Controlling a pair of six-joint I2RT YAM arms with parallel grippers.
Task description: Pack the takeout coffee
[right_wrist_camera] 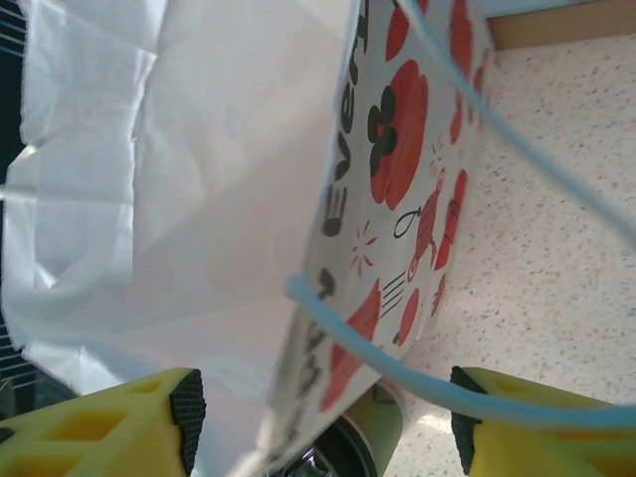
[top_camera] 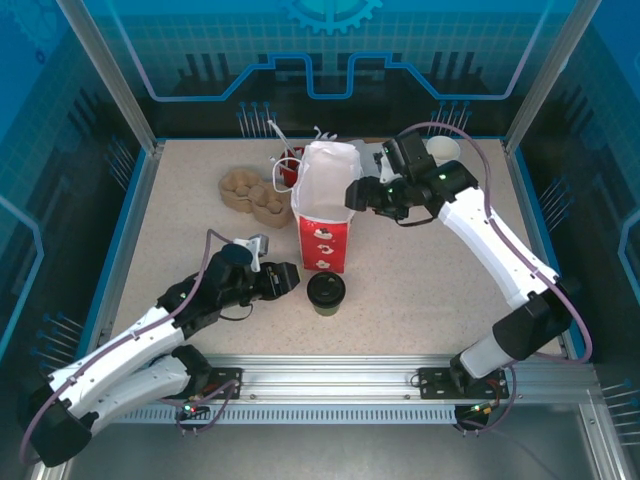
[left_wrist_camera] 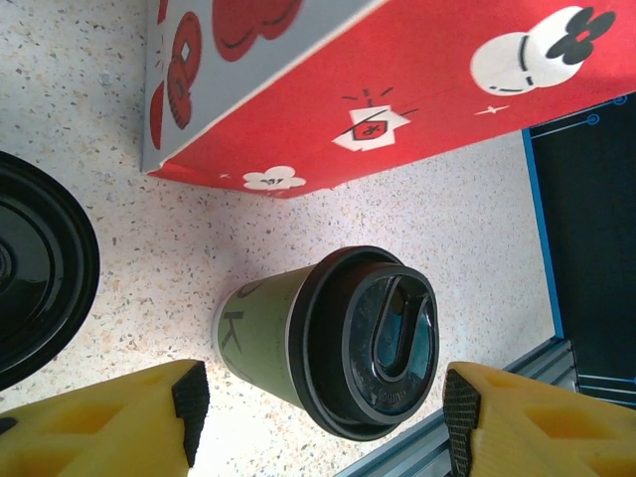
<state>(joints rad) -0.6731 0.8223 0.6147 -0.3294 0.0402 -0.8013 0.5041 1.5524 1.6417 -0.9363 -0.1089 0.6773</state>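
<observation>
The takeout coffee (top_camera: 326,291) is an olive-brown paper cup with a black lid, standing just in front of the red-and-white paper bag (top_camera: 322,215). My left gripper (top_camera: 293,280) is raised at the cup's left side. In the left wrist view the cup (left_wrist_camera: 328,338) lies ahead of the open left gripper (left_wrist_camera: 326,417), between the lines of its yellow fingers (left_wrist_camera: 149,422) and untouched. My right gripper (top_camera: 353,195) is at the bag's upper right rim. It (right_wrist_camera: 323,427) is open and straddles the bag's wall (right_wrist_camera: 397,169), with a blue handle (right_wrist_camera: 397,368) crossing between the fingers.
A brown cardboard cup tray (top_camera: 250,192) lies behind and left of the bag. A white cup (top_camera: 441,150) stands at the back right. A low black round lid (left_wrist_camera: 40,268) rests on the table left of the coffee. The metal rail (top_camera: 330,375) runs along the near edge.
</observation>
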